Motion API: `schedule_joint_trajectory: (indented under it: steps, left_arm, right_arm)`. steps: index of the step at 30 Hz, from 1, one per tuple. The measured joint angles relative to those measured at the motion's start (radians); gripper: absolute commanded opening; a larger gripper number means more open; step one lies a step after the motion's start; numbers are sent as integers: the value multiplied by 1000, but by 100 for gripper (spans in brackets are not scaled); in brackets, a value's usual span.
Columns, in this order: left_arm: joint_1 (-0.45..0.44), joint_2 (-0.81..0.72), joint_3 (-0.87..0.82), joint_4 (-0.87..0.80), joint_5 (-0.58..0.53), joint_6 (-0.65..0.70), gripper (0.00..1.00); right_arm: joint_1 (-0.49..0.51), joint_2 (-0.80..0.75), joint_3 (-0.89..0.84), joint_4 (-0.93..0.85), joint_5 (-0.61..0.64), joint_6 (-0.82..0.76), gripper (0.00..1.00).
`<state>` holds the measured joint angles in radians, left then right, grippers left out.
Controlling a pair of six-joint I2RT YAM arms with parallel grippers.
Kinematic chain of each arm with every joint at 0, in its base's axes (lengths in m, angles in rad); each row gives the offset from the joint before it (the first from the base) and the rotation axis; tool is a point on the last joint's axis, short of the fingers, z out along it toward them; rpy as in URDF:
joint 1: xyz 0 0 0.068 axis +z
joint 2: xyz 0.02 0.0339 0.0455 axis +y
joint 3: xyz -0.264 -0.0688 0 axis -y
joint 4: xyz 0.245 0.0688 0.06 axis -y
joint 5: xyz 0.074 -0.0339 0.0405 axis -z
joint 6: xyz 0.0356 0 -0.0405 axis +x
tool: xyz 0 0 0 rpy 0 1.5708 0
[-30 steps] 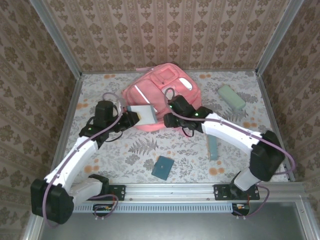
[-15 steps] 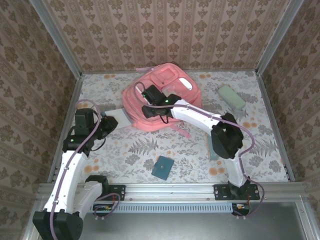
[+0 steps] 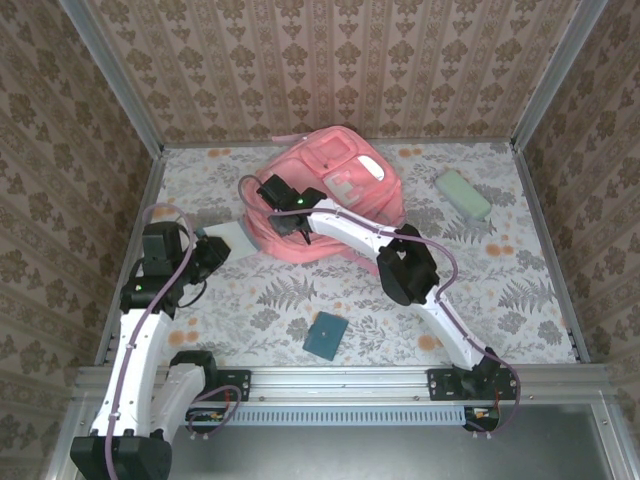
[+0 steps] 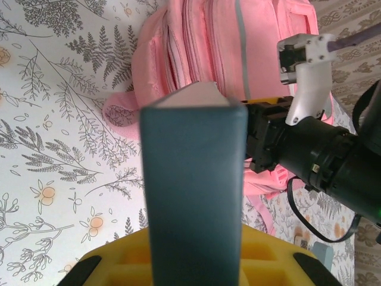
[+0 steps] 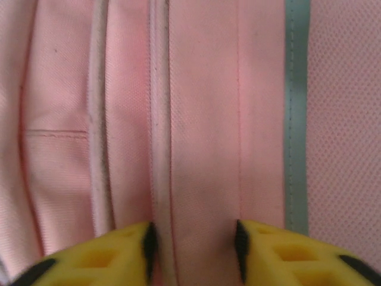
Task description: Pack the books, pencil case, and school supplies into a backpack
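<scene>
Backpack [image 3: 350,190] is lying toward the far side of the tabletop [image 3: 500,290] with its pink front pockets facing up, and both my arms are working around it. Over the last second my right claw [image 3: 272,192] has been travelling from the bag's near edge across its front to its left-hand end, and it is now pressing down there. Up close, its fingertips [image 5: 119,250] are standing a little apart on either side of a band of pink cloth beside a zip seam. They have been narrowing, but I cannot tell whether they are pinching the cloth yet.

Meanwhile my left claw [image 3: 215,248] has been pulling back leftward, away from the bag. It is pinching a dark blue book [image 4: 193,179] edge-on and holding it just beside the bag's left end. I am reading this as a split of roles: the right side is getting hold of the opening so the book can be slid in. Nothing is going into the bag yet.

The mint-green pencil case [image 3: 462,194] is waiting well off to the right, and the small dark-teal pad [image 3: 326,336] is lying near my bases.
</scene>
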<state>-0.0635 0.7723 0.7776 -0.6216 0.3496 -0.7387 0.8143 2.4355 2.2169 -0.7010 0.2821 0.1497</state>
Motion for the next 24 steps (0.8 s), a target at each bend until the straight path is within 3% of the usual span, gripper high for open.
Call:
schedule_joint_trajectory:
  steps: [4,15,24]
  left_arm:
    - [1,0,0,-1,6,2,6]
    - [43,38,-36,47,40,-1,6]
    - [51,122,-121,237,86,-72,7]
  right_arm:
    - [3,4,20,-18,3,-6,0]
    - [11,-129,10,-75,3,-17,0]
    - [18,-242,21,-129,-9,-8,0]
